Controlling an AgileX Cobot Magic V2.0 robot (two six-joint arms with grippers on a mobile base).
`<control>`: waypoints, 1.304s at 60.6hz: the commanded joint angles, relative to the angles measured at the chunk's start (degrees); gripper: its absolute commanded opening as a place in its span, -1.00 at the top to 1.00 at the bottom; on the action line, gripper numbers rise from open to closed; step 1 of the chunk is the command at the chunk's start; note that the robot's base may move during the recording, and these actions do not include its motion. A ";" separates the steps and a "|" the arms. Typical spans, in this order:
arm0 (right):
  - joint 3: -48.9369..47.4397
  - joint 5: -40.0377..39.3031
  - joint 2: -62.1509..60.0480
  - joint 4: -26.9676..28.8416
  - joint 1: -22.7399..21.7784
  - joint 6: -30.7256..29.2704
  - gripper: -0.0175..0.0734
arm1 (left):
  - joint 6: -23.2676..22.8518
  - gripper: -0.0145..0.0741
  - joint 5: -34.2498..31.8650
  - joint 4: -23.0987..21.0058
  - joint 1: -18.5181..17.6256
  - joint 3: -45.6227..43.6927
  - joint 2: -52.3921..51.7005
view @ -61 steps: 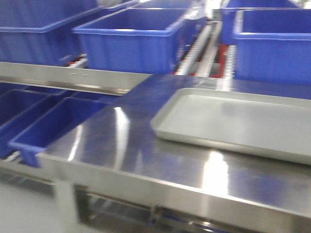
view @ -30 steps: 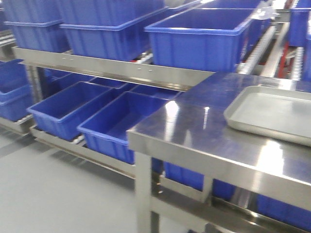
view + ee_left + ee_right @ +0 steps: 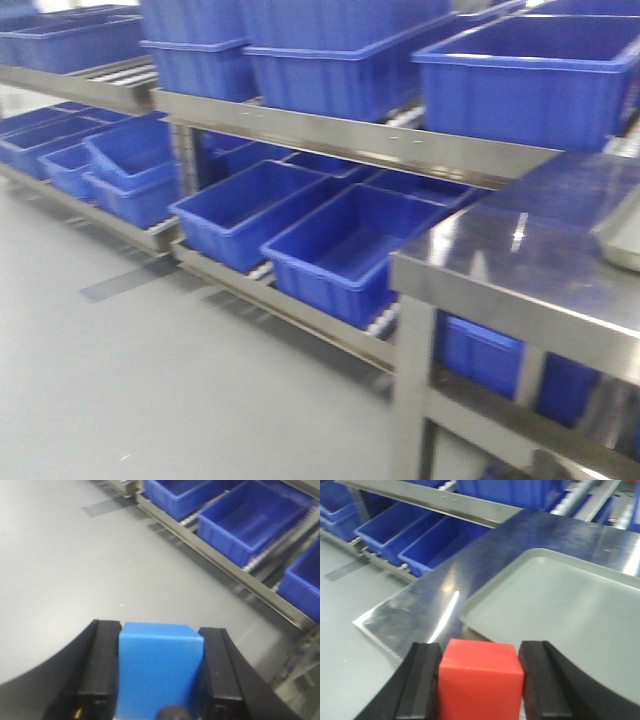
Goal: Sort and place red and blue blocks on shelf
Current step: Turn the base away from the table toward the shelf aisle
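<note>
Gripping one matte blue cube [image 3: 160, 672], my left tool [image 3: 159, 635] has two black pads [image 3: 105, 670] pressed to its flat sides at lower middle of the frame, above smooth grey floor [image 3: 70, 565]. Three glossy blue plastic bins [image 3: 250, 520] sit at upper right on the brushed-steel shelf [image 3: 340, 135]. My right tool [image 3: 480, 652] clamps one matte red cube [image 3: 481, 680] at bottom centre, over a reflective steel counter [image 3: 440, 590] carrying one shallow grey tray [image 3: 560, 605] with rounded corners.
</note>
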 commanded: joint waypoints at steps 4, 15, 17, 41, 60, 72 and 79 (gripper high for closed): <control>-1.62 -5.10 0.27 -0.75 -0.36 -0.37 0.49 | -0.06 0.37 -4.88 0.21 0.12 -1.63 0.16; -1.62 -5.10 0.27 -0.75 -0.36 -0.37 0.49 | -0.06 0.37 -4.88 0.21 0.12 -1.63 0.16; -1.62 -5.10 0.27 -0.75 -0.36 -0.37 0.49 | -0.06 0.37 -4.88 0.21 0.12 -1.63 0.16; -1.62 -5.10 0.27 -0.75 -0.36 -0.37 0.49 | -0.06 0.37 -4.88 0.21 0.12 -1.63 0.16; -1.62 -5.10 0.27 -0.75 -0.36 -0.37 0.49 | -0.06 0.37 -4.88 0.21 0.12 -1.63 0.16; -1.62 -5.10 0.27 -0.75 -0.36 -0.37 0.49 | -0.06 0.37 -4.88 0.21 0.12 -1.63 0.16; -1.62 -5.10 0.27 -0.75 -0.36 -0.37 0.49 | -0.06 0.37 -4.88 0.21 0.12 -1.63 0.16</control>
